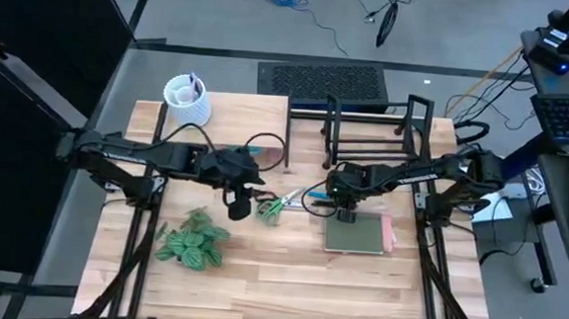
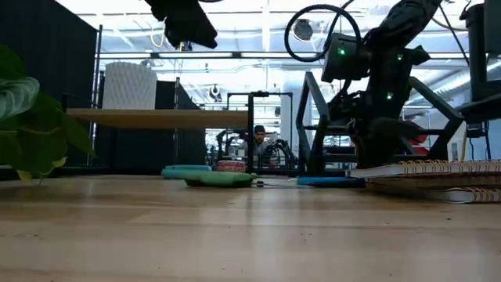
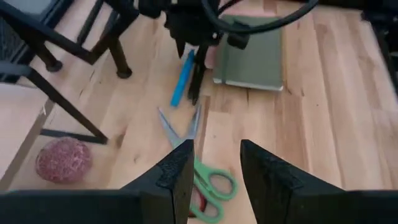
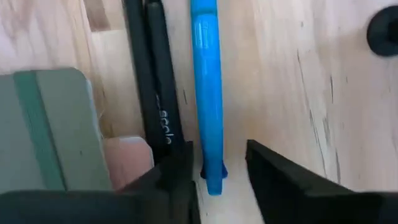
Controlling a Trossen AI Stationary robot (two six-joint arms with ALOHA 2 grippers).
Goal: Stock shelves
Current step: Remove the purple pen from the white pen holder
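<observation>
Straddling the blue pen (image 4: 207, 93), the right gripper (image 4: 221, 163) is held fingers apart, apparently for grasping; left gripper (image 3: 216, 163) likewise apart above the scissors (image 3: 198, 163).

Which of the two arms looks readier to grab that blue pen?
The right. Its gripper hangs open right over the blue pen, fingers either side of its end. The left gripper is open above the green scissors instead.

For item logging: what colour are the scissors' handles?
Green; the scissors show best in the left wrist view.
</observation>
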